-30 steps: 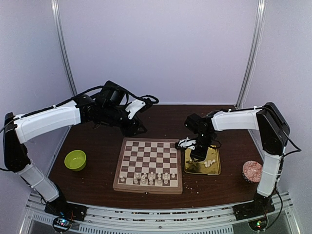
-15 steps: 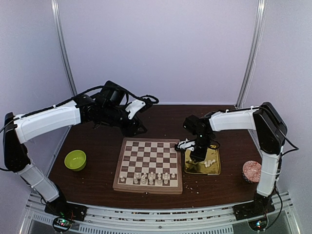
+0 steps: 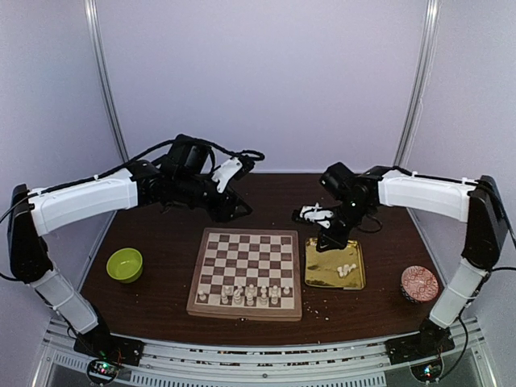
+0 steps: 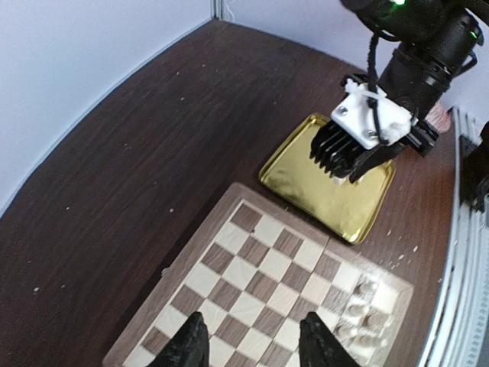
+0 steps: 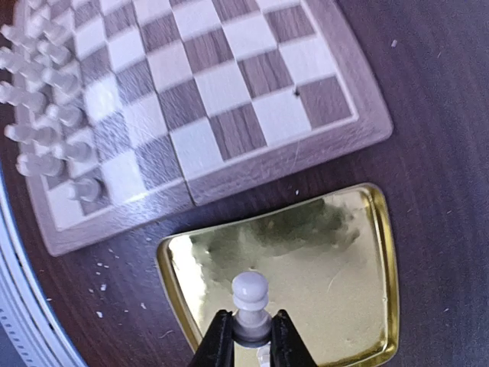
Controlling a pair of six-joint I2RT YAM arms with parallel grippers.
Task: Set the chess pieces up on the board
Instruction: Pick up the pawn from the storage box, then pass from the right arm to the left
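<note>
My right hand [image 5: 250, 330] is closed on a single cream pawn [image 5: 250, 294], pinched low on its body so the round head shows past my fingertips. Its long axis runs in line with my fingers; whether it hangs truly plumb I cannot tell. Directly under this hand is the gold tray [image 5: 336, 252], and the pawn looks clear of its surface.

The board [image 5: 221, 99] lies off to this hand's left, just beside the tray on the counter [image 5: 428, 92]. The chess pieces [image 5: 65, 115] already standing are crowded on the board's side that lies back toward my bases, so the move I judge is coming runs leftward and back toward me, ending with the pawn base-down.

A few more pieces [image 3: 347, 269] lie in the tray, behind my right hand.

My left hand [image 4: 252, 345] hangs over the board's far edge, fingers parted and empty. The right hand is the nearer one to the tray.
</note>
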